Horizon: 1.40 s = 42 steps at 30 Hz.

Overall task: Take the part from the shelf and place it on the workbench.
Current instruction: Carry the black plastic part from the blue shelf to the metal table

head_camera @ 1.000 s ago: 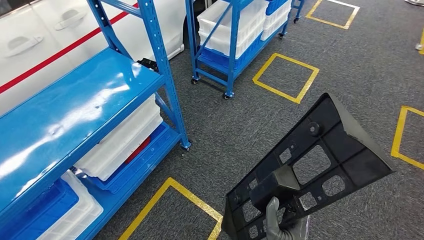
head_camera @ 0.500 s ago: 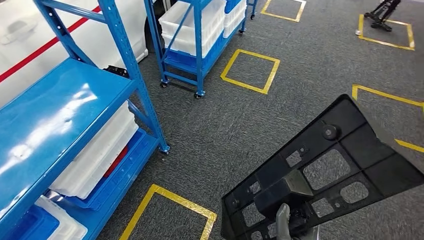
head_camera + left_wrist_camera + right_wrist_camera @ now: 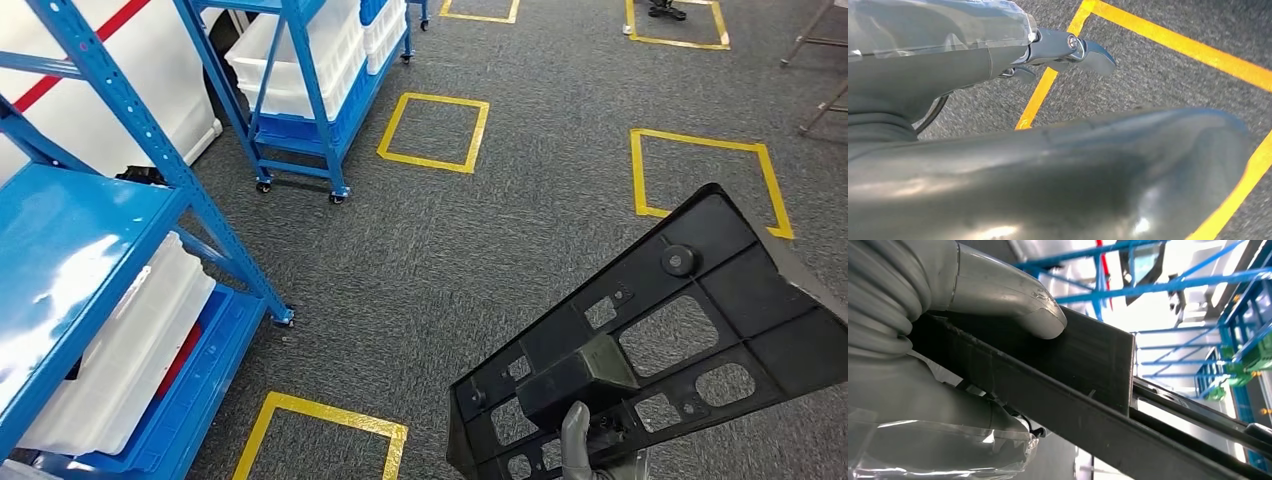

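Seemingly mid-carry, the head view has one black part (image 3: 650, 340) held out low in front of the robot over grey carpet, tilted so its ribbed, cut-out face is up; the right hand (image 3: 590, 455) grips it at the raised block near its lower end, likely the handiest purchase for carrying it flat and clear of the body. One shelf (image 3: 70, 240) stands at the left with white bins (image 3: 120, 350) on its lower tier, and a second blue rack (image 3: 300, 90) holds more bins further off, so the part is off the shelf and what look like bench legs are seen at the right edge. Five yellow floor squares (image 3: 432, 130) can be counted, one cut by the bottom edge. From the left wrist, the left hand (image 3: 1068, 52) hangs over carpet and yellow tape (image 3: 1168, 42), fingers loosely apart, holding nothing. From the right wrist, the thumb (image 3: 1013, 300) presses on the part's block (image 3: 1088, 360) with fingers beneath, a firm clamp.
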Available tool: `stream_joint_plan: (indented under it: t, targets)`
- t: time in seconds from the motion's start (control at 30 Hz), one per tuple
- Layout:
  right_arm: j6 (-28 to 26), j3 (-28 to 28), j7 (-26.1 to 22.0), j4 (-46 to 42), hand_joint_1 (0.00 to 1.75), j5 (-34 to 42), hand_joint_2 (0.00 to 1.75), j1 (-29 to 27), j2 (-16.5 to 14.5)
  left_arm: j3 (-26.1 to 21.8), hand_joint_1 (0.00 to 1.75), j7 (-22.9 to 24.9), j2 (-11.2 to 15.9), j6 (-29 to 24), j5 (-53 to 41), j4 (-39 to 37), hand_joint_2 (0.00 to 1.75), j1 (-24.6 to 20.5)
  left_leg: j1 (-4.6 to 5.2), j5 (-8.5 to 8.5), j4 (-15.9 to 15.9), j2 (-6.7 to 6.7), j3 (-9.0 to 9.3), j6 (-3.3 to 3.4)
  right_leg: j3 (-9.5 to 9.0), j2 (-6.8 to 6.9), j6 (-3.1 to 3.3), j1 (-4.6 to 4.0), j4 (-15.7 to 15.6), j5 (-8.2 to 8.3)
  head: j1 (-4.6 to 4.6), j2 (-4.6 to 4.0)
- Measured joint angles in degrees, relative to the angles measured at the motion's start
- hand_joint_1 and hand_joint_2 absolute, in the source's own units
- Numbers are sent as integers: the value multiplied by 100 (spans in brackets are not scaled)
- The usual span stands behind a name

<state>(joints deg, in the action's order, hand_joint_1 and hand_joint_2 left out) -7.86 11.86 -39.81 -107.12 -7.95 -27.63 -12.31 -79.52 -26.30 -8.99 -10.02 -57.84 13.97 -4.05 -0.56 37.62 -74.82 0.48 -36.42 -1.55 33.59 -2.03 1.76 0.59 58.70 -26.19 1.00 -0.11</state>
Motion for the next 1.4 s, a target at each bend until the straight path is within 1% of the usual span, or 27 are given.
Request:
stream_joint_plan:
  t: [0.03,0.07,0.1,0.17,0.23,0.3,0.33,0.37,0.43,0.5,0.53,0.57,0.6,0.67,0.73,0.8,0.87,0.93,1.0,1.03,1.07,1.1,1.17,1.23,1.27,1.33,1.4]
  targets:
    - [-42,-6,1,16,175,-78,175,2,0,-8,0,1,1,8,4,0,0,10,0,-89,-5,-5,-16,10,-2,-84,0,-3,5,2,0,0]
    - [-97,-14,2,34,175,-169,175,5,0,-14,0,-3,4,16,5,0,0,15,-2,-278,216,-27,72,24,-9,-169,-3,-3,12,3,0,0]
    - [-167,-22,4,51,175,-282,175,11,-1,-18,0,-15,8,25,5,0,0,17,-8,-523,611,-98,242,38,-17,-246,-11,0,19,3,0,0]
    - [-356,-42,23,84,175,-596,175,32,-2,-23,0,-58,27,46,5,0,0,23,-23,-846,1375,-421,557,68,-4,-393,-57,2,46,6,-2,-1]
    - [-565,-60,69,100,175,-952,175,45,-2,-28,0,-114,54,68,5,0,0,26,-11,-893,1659,-602,651,106,48,-528,-142,19,56,30,-5,-1]
    - [-745,-86,126,101,175,-1243,175,39,-2,-28,0,-168,79,88,7,0,0,20,1,-927,1707,-466,665,177,93,-639,-231,47,43,67,-7,0]
    - [-820,-100,152,98,175,-1351,175,31,-2,-28,0,-191,91,100,12,1,0,15,-1,-956,1740,-386,677,224,127,-558,-257,43,88,36,-8,0]
    - [-880,-110,177,92,175,-1433,175,29,-2,-29,0,-208,104,111,20,2,0,15,-4,-985,1774,-294,684,267,205,-398,-272,33,233,-64,-20,0]
    - [-965,-124,216,78,175,-1545,175,32,-1,-31,0,-227,133,128,49,5,0,26,21,-1009,1804,-106,680,319,506,6,-283,16,861,-429,-38,0]
    - [-1018,-134,240,69,175,-1596,175,29,0,-34,0,-236,156,142,74,7,0,45,54,-1002,1800,89,672,335,810,148,-300,25,1522,-692,-46,0]
    - [-1041,-139,247,67,175,-1607,175,19,0,-34,0,-240,162,149,81,7,0,45,64,-995,1798,182,672,337,835,172,-303,27,1604,-671,-45,0]
    - [-1061,-143,250,65,175,-1611,175,9,0,-35,0,-244,166,155,81,7,0,40,69,-987,1797,267,677,334,737,201,-298,25,1453,-552,-46,-1]
    - [-1078,-147,252,61,175,-1614,175,-2,-1,-35,0,-245,167,157,79,7,0,33,73,-976,1796,342,689,327,530,260,-284,19,1105,-373,-46,-1]
    - [-1102,-150,256,45,175,-1618,175,-16,-2,-35,0,-244,164,161,62,7,0,23,93,-942,1788,466,727,292,85,533,-219,-24,313,-126,-44,-1]
    - [-1138,-154,260,30,175,-1618,175,-29,-7,-35,0,-241,160,170,32,7,0,19,111,-910,1779,568,758,240,-78,671,-152,-79,-3,-88,-42,0]
    - [-1174,-161,261,21,175,-1618,175,-51,-12,-34,0,-236,152,175,8,7,0,7,116,-885,1782,674,783,186,-72,526,-103,-80,-19,-64,-43,0]
    - [-1202,-171,261,8,175,-1619,175,-83,-23,-33,0,-225,145,179,-15,7,0,-7,99,-738,1618,504,741,127,-76,390,-42,-42,-64,-23,-33,0]
    - [-1239,-181,262,-5,175,-1620,175,-106,-39,-32,0,-212,142,183,-32,7,0,-1,58,-361,991,149,478,78,-66,258,6,-23,-85,8,-15,0]
    - [-1268,-189,267,-9,175,-1620,175,-131,-46,-31,0,-203,138,185,-34,7,0,22,33,-49,235,9,128,52,-44,97,23,-26,-71,17,-6,0]
    - [-1274,-191,272,-9,175,-1620,175,-149,-46,-31,0,-202,136,186,-34,7,0,33,27,-50,79,-3,46,44,-39,10,24,-26,-59,19,-6,0]
    - [-1278,-192,277,-9,175,-1620,175,-165,-46,-31,0,-201,133,187,-33,7,0,39,18,-165,143,-10,66,40,-37,-78,20,-24,-41,17,-6,0]
    - [-1280,-193,282,-10,175,-1620,175,-176,-46,-31,0,-201,131,188,-32,7,0,41,3,-379,446,-42,196,38,-38,-167,12,-21,-18,12,-6,0]
    - [-1281,-194,290,-11,175,-1620,175,-185,-51,-30,0,-201,129,190,-32,7,0,43,-38,-744,1242,-304,537,39,-19,-320,-31,-19,40,-5,-7,0]
    - [-1283,-195,301,-20,175,-1622,175,-195,-61,-28,0,-203,123,194,-35,7,0,44,-48,-843,1629,-547,683,58,34,-454,-110,-7,76,3,-8,0]
    - [-1286,-196,310,-28,175,-1625,175,-207,-66,-27,0,-205,121,200,-39,7,0,43,-33,-836,1644,-569,685,78,60,-519,-158,0,76,22,-9,0]
    - [-1306,-196,328,-48,175,-1636,175,-246,-74,-26,0,-202,113,209,-55,7,0,37,-24,-886,1683,-424,695,157,101,-604,-237,23,70,51,-8,-1]
    - [-1357,-196,339,-69,175,-1658,175,-281,-78,-26,0,-178,104,213,-86,8,0,37,-33,-948,1756,-260,702,244,233,-347,-280,5,306,-118,-24,-1]
